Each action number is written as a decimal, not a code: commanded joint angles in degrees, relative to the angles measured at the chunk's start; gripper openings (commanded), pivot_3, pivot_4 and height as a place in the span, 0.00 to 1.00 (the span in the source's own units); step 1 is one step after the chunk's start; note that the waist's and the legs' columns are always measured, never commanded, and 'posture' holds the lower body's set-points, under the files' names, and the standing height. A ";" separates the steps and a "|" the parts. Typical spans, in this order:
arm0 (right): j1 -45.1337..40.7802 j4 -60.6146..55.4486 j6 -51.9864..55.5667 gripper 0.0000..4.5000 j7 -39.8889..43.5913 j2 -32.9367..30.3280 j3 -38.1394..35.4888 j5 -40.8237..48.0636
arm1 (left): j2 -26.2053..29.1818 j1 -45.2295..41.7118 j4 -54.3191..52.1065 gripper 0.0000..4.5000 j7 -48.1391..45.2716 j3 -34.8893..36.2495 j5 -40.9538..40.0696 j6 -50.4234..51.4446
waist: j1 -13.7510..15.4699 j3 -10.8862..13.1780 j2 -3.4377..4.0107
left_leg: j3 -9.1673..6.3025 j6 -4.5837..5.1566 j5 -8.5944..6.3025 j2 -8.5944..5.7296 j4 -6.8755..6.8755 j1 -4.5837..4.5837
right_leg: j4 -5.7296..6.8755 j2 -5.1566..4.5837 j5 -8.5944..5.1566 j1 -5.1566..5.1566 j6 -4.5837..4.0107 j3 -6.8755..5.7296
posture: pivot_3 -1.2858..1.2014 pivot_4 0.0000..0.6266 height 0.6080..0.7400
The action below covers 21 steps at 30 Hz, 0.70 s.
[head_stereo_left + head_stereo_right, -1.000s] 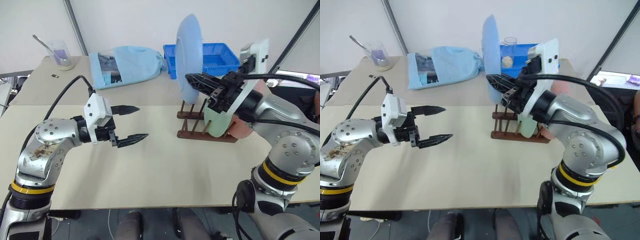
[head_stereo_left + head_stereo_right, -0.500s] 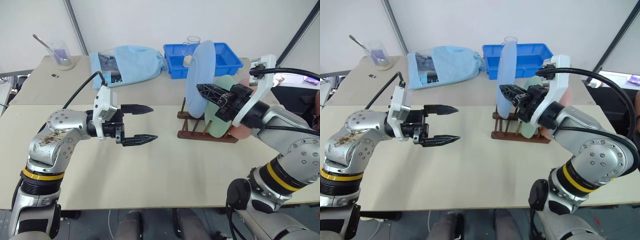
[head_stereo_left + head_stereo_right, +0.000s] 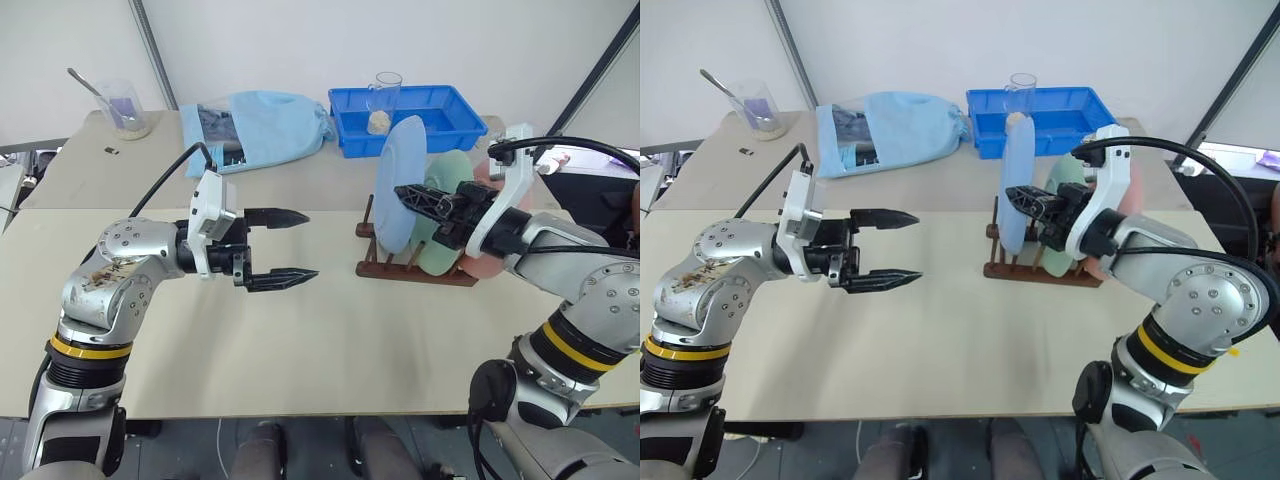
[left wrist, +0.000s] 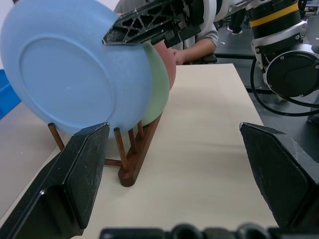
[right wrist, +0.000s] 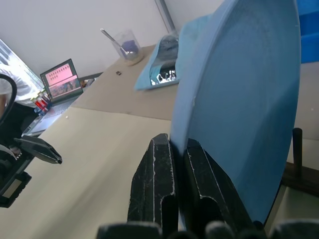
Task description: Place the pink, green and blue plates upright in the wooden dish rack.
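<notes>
Looking through the left eye view first, we see our right gripper (image 3: 412, 191) clenched on the rim of the blue plate (image 3: 398, 180), which stands on edge over the near end of the wooden dish rack (image 3: 385, 264). Behind it the green plate (image 3: 447, 245) and the pink plate (image 3: 488, 266) already stand upright in their slots. Our left gripper (image 3: 290, 244) hangs over bare table (image 3: 300, 350), well apart from the rack, its jaws released and holding nothing.

From the right eye view we see the blue plate nearly edge-on, its lower rim down among the pegs.

In the left wrist view the plate's lower rim sits between two pegs (image 4: 119, 144) while the black fingers pinch its top edge; the green plate overlaps just behind it.

In the right wrist view both fingers (image 5: 162, 184) are closed flat on the thin rim.

We judge the plate stiff, light and matte, so a pinch on the rim holds it well enough, though it could pivot in so narrow a grip. It looks breakable if dropped, and it may roll or lean onto the green plate unless its rim is seated between pegs on both rails before we let go.
</notes>
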 commanded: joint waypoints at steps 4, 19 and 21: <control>-1.59 -1.25 -0.02 0.48 -1.68 -1.14 0.29 -0.38 | -0.29 -0.01 -1.62 1.00 0.58 0.34 -0.02 -0.93 | 0.01 0.00 0.00 | -0.02 0.00 0.00 0.00 0.00 -0.04 | -0.03 0.00 0.00 -0.01 0.00 -0.01 | 0.52 0.24 0.98; 8.55 -3.60 -22.98 1.00 31.12 -41.91 12.23 -3.81 | 9.51 7.58 -0.43 1.00 6.25 0.66 14.67 -4.49 | 0.33 0.00 0.00 | 0.00 0.20 -0.12 0.00 0.00 -0.07 | -0.25 -0.03 -0.12 0.04 0.14 -0.02 | 0.52 0.24 0.98; 16.06 -1.77 -31.64 1.00 41.81 -50.43 10.67 -7.91 | 12.53 10.94 -0.10 1.00 7.31 2.72 16.70 -4.52 | 0.39 0.00 0.00 | 0.06 0.22 -0.14 -0.03 0.00 -0.11 | -0.29 -0.09 -0.13 0.01 0.13 -0.01 | 0.52 0.24 0.98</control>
